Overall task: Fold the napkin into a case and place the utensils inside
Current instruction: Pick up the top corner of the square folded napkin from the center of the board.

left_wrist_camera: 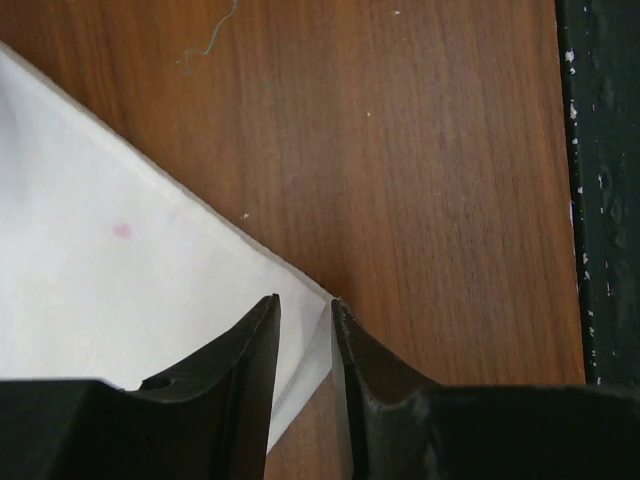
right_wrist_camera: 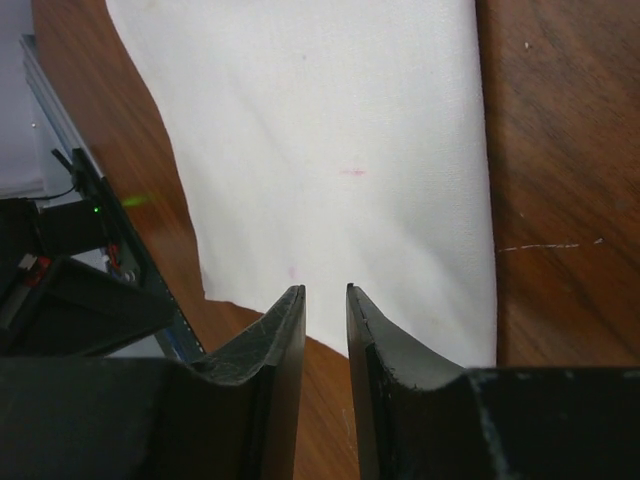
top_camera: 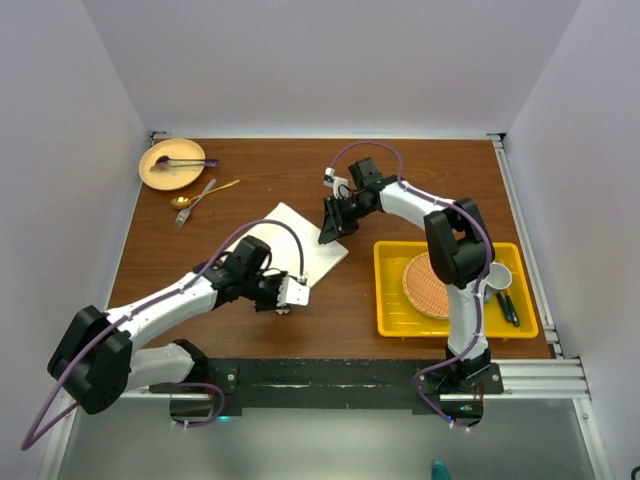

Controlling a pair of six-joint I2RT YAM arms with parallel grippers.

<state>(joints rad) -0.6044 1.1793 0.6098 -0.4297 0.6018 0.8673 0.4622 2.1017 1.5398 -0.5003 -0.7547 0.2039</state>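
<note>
Cream-white and unfolded, the napkin (top_camera: 316, 258) lies flat near the middle of the wooden table (top_camera: 400, 180), so the step in hand looks like the opening one: taking hold of the cloth for its first fold. The left gripper (top_camera: 291, 293) sits at the napkin's near corner. In the left wrist view its fingers (left_wrist_camera: 245, 375) stand close together, with that corner showing in the narrow slot between them. The right gripper (top_camera: 331, 231) is at the far-right edge, and its wrist view shows the jaws just as narrow, straddling the hem. Neither view shows whether either pair has actually pinched the cloth or only brackets it. The gold utensils (top_camera: 198, 196) lie close together to the far left, just beside the tan plate (top_camera: 150, 160), and no case exists yet to receive them. The next move probably calls for a firm pinch at both points. Both arms would then need to lift evenly and carry one side across the other, keeping the edges lined up so the cloth narrows toward a pouch. A grip that misses the thin fabric would slide off and leave it flat.
</note>
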